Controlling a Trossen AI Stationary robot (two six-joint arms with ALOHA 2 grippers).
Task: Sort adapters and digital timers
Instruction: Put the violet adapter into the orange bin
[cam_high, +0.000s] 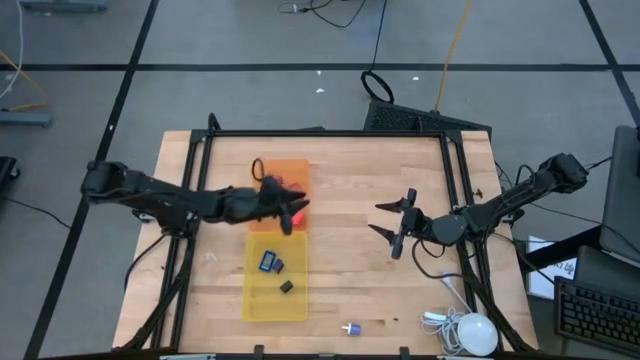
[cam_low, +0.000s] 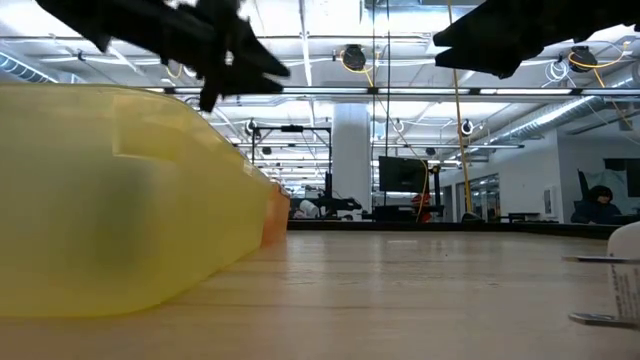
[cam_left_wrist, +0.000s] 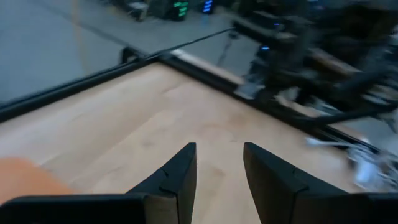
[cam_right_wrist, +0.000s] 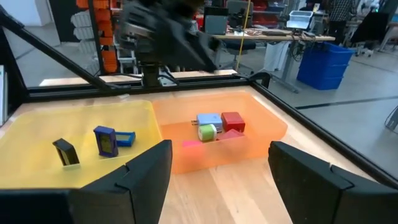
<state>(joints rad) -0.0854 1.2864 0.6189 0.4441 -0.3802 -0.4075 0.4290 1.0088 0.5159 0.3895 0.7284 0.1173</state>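
Over the orange tray (cam_high: 290, 172), the left tool (cam_high: 296, 213) hangs narrow and empty; only the right wrist view shows the adapters (cam_right_wrist: 219, 124) inside and timers (cam_right_wrist: 106, 140) in the yellow tray (cam_right_wrist: 37, 124). Right tool (cam_high: 388, 219) waits wide at mid-surface.

Bright ceiling lights; left wrist view seemingly motion-blurred
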